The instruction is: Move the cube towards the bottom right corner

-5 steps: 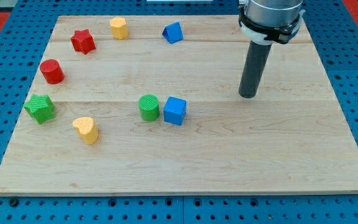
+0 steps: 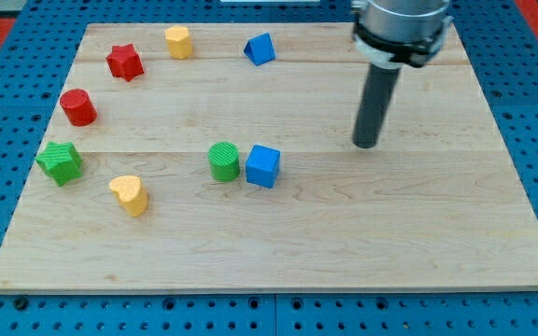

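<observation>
A blue cube [image 2: 262, 166] sits near the middle of the wooden board [image 2: 278, 243], touching or almost touching a green cylinder [image 2: 223, 161] on its left. My tip [image 2: 366, 145] rests on the board to the right of the cube and slightly above it, about a hundred pixels away, not touching any block.
A blue triangular block [image 2: 261, 49] and a yellow block [image 2: 178, 42] lie near the view's top edge. A red star [image 2: 124, 62], a red cylinder [image 2: 77, 107], a green block [image 2: 60, 162] and a yellow heart [image 2: 130, 195] lie on the left side.
My tip has shifted slightly to the left, toward the cube. No block has moved.
</observation>
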